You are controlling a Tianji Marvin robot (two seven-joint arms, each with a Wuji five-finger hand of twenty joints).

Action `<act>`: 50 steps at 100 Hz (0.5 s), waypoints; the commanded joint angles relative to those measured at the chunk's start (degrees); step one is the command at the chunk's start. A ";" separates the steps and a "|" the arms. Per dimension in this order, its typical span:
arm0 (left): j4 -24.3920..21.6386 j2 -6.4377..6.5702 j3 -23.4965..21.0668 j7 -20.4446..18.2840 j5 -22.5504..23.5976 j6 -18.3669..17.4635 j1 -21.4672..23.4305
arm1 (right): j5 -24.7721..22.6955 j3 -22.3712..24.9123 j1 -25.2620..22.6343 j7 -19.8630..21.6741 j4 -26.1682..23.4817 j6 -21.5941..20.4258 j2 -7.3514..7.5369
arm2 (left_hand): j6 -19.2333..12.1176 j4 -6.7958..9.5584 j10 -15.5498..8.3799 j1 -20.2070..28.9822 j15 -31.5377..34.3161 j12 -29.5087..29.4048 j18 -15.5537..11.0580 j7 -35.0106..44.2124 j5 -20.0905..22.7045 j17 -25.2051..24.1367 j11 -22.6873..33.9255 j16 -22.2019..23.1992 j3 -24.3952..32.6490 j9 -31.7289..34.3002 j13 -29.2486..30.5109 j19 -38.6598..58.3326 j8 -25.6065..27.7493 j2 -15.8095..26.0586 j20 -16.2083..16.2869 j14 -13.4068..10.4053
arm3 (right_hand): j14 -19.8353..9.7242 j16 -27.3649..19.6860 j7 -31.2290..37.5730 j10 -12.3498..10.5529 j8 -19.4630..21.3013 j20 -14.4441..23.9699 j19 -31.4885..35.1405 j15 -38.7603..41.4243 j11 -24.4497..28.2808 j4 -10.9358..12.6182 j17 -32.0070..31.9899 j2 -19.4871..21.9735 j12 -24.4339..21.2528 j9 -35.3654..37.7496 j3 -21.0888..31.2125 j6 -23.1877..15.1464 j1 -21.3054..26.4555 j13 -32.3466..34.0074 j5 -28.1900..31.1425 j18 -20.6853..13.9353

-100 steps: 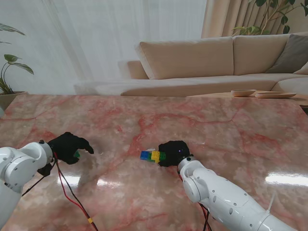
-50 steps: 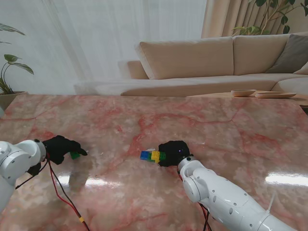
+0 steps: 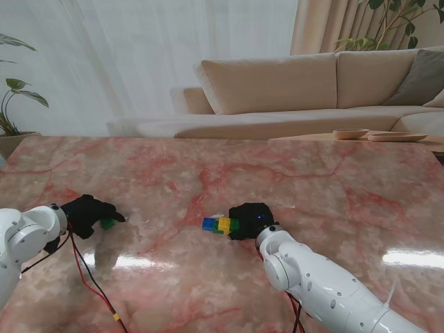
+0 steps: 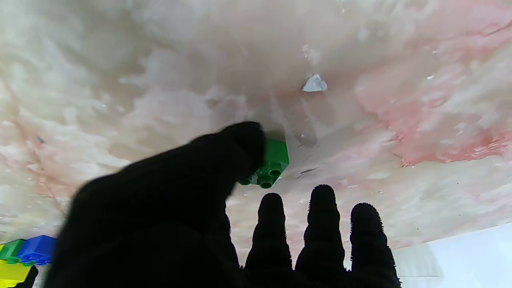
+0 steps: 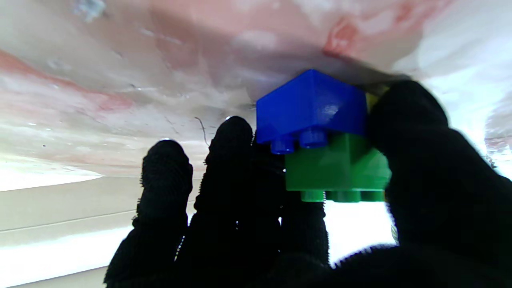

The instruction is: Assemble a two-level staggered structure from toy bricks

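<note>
Left robot hand (image 3: 87, 214): we note its thumb touching a loose green brick (image 4: 269, 164) on the bench (image 3: 312, 173); other fingers apart, grip uncertain. Right robot hand (image 3: 251, 220): we find it pinching the blue-yellow-green brick row (image 3: 220, 225) at centre.

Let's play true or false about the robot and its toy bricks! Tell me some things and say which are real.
1. The right hand holds the joined bricks. True.
2. A blue brick sits at one end of that group. True.
3. The loose green brick is stacked on the blue one. False: it lies apart on the table, by the left hand.
4. The left hand is lifted high above the table. False: it is down at the table beside the green brick.
5. A red brick sits between the hands. False: none shows.
</note>
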 commanded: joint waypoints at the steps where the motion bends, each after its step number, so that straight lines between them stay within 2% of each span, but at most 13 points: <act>1: 1.03 -0.12 0.20 1.06 1.55 -0.05 0.15 | 0.43 -0.55 -1.69 1.97 1.78 0.10 0.25 | -0.91 -1.21 0.74 -2.27 2.12 1.60 -0.35 2.11 -1.96 0.18 -1.52 1.38 2.67 -2.25 1.18 2.08 1.37 -1.87 0.82 -1.14 | -2.12 1.34 -6.84 -0.78 -7.98 -1.00 2.69 1.44 -1.79 0.02 0.05 1.18 -1.18 0.82 2.90 -3.95 2.39 1.73 1.81 -1.04; 9: 1.77 -0.09 0.33 2.32 2.97 0.13 0.04 | 0.43 -0.50 -1.75 2.11 1.65 0.11 0.28 | -0.67 -1.41 0.84 -4.13 2.64 2.49 -0.36 1.91 -2.42 0.32 -1.78 1.98 3.24 -2.40 1.42 2.51 2.45 -2.43 0.31 -1.15 | -2.09 1.34 -6.81 -0.78 -8.00 -1.01 2.70 1.43 -1.79 -0.03 0.05 1.15 -1.18 0.86 3.00 -3.95 2.39 1.74 1.81 -1.04; 11: 2.01 -0.09 0.39 2.71 3.21 0.27 0.00 | 0.45 -0.48 -1.76 2.12 1.64 0.10 0.27 | -0.59 -1.73 0.88 -4.80 2.79 3.66 -0.35 1.13 -2.58 0.24 -2.17 2.41 3.64 -2.47 1.55 3.33 5.70 -2.82 -0.31 -1.15 | -2.08 1.34 -6.80 -0.78 -8.00 -1.01 2.70 1.42 -1.80 -0.05 0.05 1.17 -1.19 0.83 3.00 -3.94 2.37 1.74 1.81 -1.04; 18: 2.80 -0.08 0.61 4.02 4.16 0.75 -0.10 | 0.50 -0.48 -1.78 2.14 1.62 0.08 0.26 | 0.14 -1.64 1.18 -6.08 3.13 4.12 -0.32 0.48 -3.06 0.35 -2.15 2.67 3.72 -2.71 1.67 3.95 7.24 -3.11 -0.37 -1.04 | -2.11 1.33 -6.77 -0.73 -8.02 -1.01 2.70 1.42 -1.80 -0.10 0.05 1.12 -1.19 0.83 3.04 -3.90 2.38 1.77 1.82 -1.04; 20: 3.04 -0.07 0.68 4.43 4.41 0.88 -0.13 | 0.53 -0.48 -1.78 2.15 1.61 0.07 0.26 | 0.46 -1.65 1.28 -6.70 3.41 4.93 -0.35 -1.76 -2.96 0.25 -2.49 2.87 3.51 -2.72 1.67 4.63 10.74 -3.17 -0.84 -1.05 | -2.11 1.33 -6.78 -0.71 -8.03 -1.01 2.70 1.42 -1.79 -0.11 0.05 1.14 -1.19 0.83 3.04 -3.88 2.36 1.78 1.79 -1.04; 26: 3.79 -0.08 1.00 5.63 4.83 1.43 -0.24 | 0.59 -0.51 -1.77 2.18 1.61 0.01 0.25 | 0.54 -1.74 1.20 -7.51 3.61 5.18 -0.34 -2.16 -3.36 0.35 -2.35 2.96 3.10 -2.69 1.90 4.83 11.66 -3.25 -0.93 -1.08 | -2.05 1.33 -6.76 -0.77 -8.06 -1.01 2.70 1.42 -1.80 -0.15 0.05 1.10 -1.19 0.86 3.08 -3.93 2.35 1.77 1.82 -1.04; 29: 4.19 -0.09 1.22 6.54 5.25 1.79 -0.29 | 0.64 -0.55 -1.75 2.20 1.64 -0.02 0.24 | 0.79 -1.61 1.17 -8.22 4.15 5.89 -0.30 -3.47 -3.69 0.25 -1.75 3.31 2.17 -2.77 2.09 5.75 15.25 -2.97 -0.91 -0.98 | -2.04 1.33 -6.74 -0.77 -8.06 -1.01 2.70 1.41 -1.80 -0.16 0.04 1.04 -1.20 0.87 3.12 -3.94 2.41 1.77 1.83 -1.04; 40: 5.94 -0.08 2.15 9.67 6.40 2.98 -0.77 | 0.89 -0.64 -1.69 2.33 1.69 -0.27 0.22 | 0.96 -1.91 0.92 -9.69 5.00 6.09 -0.20 -3.85 -4.07 0.55 -0.52 3.77 0.52 -2.20 2.96 7.17 20.83 -2.67 -1.41 -1.07 | -2.04 1.34 -6.71 -0.82 -8.09 -1.01 2.70 1.41 -1.83 -0.21 0.04 1.04 -1.21 0.87 3.20 -3.89 2.37 1.77 1.85 -1.04; 50: 7.50 -0.13 2.97 12.50 6.76 4.22 -1.17 | 0.95 -0.61 -1.74 2.57 1.56 -0.32 0.25 | 0.32 -2.00 0.45 -10.37 6.46 6.47 0.07 -0.67 -4.51 0.58 2.27 4.69 -0.28 -1.45 4.59 10.28 29.14 -2.31 -1.48 -0.86 | -2.04 1.34 -6.72 -0.72 -8.15 -1.02 2.70 1.41 -1.84 -0.27 0.04 1.05 -1.23 0.94 3.25 -3.89 2.34 1.77 1.83 -1.04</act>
